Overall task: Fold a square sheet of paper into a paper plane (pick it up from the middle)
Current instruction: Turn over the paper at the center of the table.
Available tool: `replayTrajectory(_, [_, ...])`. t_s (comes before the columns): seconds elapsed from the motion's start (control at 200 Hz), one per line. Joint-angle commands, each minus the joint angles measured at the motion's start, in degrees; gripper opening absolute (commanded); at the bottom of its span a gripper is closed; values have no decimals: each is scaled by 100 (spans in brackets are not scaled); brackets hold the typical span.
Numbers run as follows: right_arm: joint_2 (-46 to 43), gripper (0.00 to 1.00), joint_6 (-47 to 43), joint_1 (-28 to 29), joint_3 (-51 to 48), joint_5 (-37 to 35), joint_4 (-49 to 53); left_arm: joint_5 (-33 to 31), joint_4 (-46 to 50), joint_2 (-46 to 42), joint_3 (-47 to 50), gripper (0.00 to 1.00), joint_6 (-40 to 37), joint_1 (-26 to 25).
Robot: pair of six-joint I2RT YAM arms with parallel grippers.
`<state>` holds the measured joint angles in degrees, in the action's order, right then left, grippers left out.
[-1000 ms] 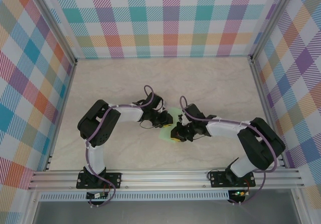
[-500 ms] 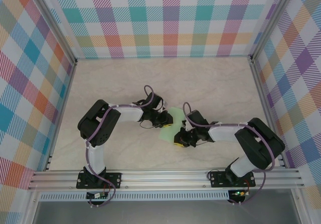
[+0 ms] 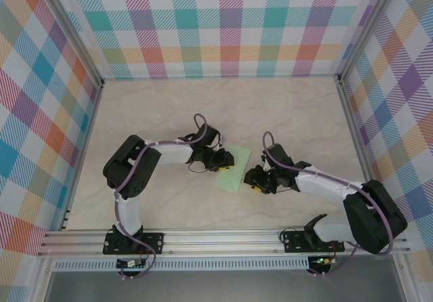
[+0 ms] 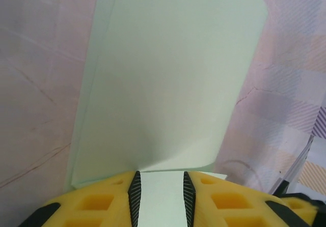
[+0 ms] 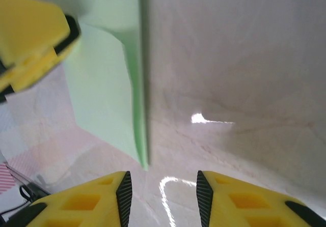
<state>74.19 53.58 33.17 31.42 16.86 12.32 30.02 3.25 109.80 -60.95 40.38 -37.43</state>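
The square sheet of paper (image 3: 234,172) lies folded in the middle of the table as a pale green oblong. My left gripper (image 3: 226,159) sits at its left edge. In the left wrist view the jaws of the left gripper (image 4: 160,200) stand a little apart, with a strip of the paper (image 4: 168,84) in the gap and the top layer curling up just ahead. My right gripper (image 3: 252,179) is just right of the sheet, apart from it. The right wrist view shows the right gripper (image 5: 163,196) open over bare table, the paper's folded edge (image 5: 104,100) ahead to the left.
The marble-look table (image 3: 298,119) is boxed in by checked walls with aluminium posts, and a rail runs along the near edge (image 3: 223,238). A yellow finger of the left gripper (image 5: 30,33) shows at the top left of the right wrist view.
My right gripper has let go, opened and drawn back to the right, off the paper. The left jaws have widened a little. More of the folded sheet now shows.
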Motion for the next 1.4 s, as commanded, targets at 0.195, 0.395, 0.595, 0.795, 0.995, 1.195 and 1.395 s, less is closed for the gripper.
replayTrajectory(0.195, [918, 48, 108, -142, 797, 92, -505, -284, 377, -424, -207, 32, -176, -28])
replayTrajectory(0.395, [1421, 49, 142, -153, 936, 172, -705, -279, 440, -400, -167, 29, -217, -27])
replayTrajectory(0.595, [1678, 46, 96, -153, 906, 246, -926, -260, 454, -156, -224, 28, -240, -28])
replayTrajectory(0.795, [1848, 41, 72, -146, 862, 405, -1217, -229, 415, 23, -242, 28, -214, -25])
replayTrajectory(0.995, [1871, 38, 81, -153, 816, 497, -1343, -217, 397, 103, -242, 27, -206, -28])
replayTrajectory(1.195, [1817, 35, 58, -151, 755, 559, -1501, -199, 396, 136, -268, 28, -193, -27])
replayTrajectory(1.395, [1840, 35, -40, -153, 703, 558, -1591, -225, 426, 123, -286, 27, -173, -23])
